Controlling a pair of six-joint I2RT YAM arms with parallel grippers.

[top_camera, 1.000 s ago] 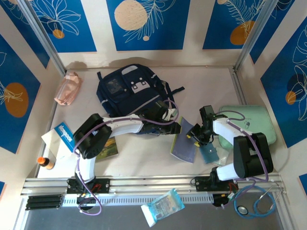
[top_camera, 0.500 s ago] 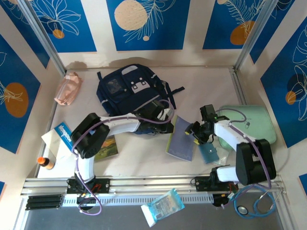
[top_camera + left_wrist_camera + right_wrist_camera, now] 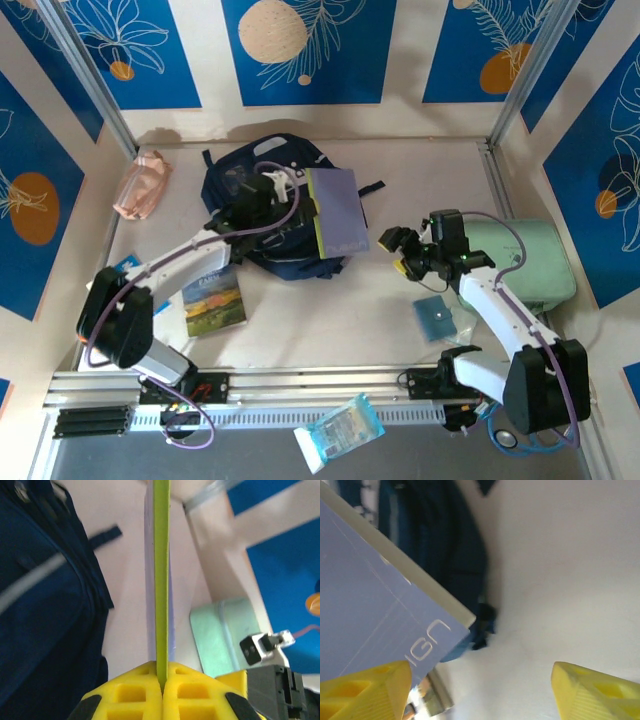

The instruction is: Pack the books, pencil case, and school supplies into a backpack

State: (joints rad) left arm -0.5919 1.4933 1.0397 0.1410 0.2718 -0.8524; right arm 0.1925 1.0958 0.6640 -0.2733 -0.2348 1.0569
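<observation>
One narrow pinch carries the whole load: the left gripper (image 3: 162, 681) is pressed shut on the yellow-green spine edge of the thin lavender notebook (image 3: 335, 210), holding it over the large dark navy fabric backpack (image 3: 250, 190). The right gripper (image 3: 405, 252) stands spread and empty above the pale table (image 3: 330, 320), near the notebook but apart from it. Main risk: the cover pivots or slips in so small a grip and lands on the fabric, not inside (no open mouth can be made out from above). Secondary risk: a corner catches the black strap (image 3: 372, 187) and drags the backpack sideways
</observation>
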